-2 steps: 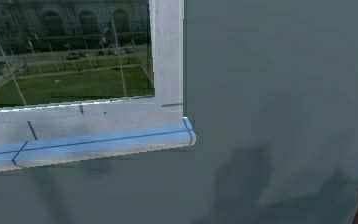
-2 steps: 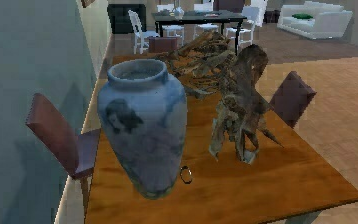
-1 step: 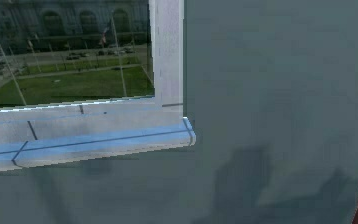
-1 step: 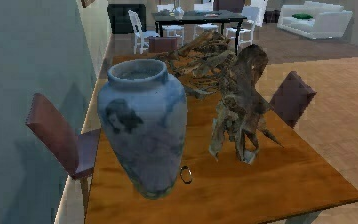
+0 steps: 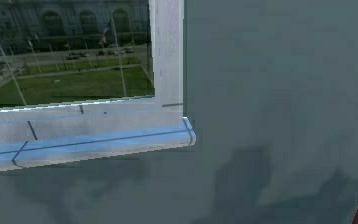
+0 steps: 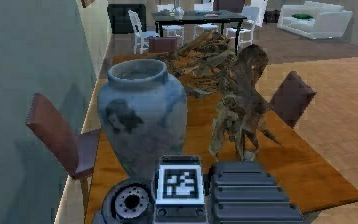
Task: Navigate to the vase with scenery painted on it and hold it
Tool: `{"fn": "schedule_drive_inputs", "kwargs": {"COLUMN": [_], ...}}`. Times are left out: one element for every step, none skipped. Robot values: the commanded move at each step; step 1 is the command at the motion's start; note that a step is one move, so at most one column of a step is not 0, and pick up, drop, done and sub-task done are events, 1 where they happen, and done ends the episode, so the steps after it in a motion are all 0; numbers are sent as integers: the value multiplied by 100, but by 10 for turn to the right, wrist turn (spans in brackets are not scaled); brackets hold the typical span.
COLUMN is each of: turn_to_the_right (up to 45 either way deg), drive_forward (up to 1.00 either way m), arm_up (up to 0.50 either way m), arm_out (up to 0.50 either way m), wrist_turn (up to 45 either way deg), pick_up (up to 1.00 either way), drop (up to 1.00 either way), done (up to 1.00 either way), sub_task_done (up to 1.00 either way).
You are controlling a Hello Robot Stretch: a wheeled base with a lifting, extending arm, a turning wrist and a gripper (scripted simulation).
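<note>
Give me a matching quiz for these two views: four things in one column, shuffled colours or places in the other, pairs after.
Things
1. vase
2. statue
3. sofa
4. window

Colour or place
A. white, in the arm side view's top right corner
B. looks out on a green lawn
C. blue-grey, on the wooden table
D. brown, right of the vase in the arm side view

Pairs: 1-C, 2-D, 3-A, 4-B

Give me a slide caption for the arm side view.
Blue-grey painted vase beside a brown statue on a wooden table.
</note>
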Motion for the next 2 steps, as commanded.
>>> {"fn": "schedule_drive_inputs", "kwargs": {"turn_to_the_right": [0,0], "drive_forward": [0,0], "arm_up": [0,0], "arm_out": [12,0], "wrist_turn": [0,450], "pick_up": [0,0], "drop": [0,0], "done": [0,0], "sub_task_done": [0,0]}}
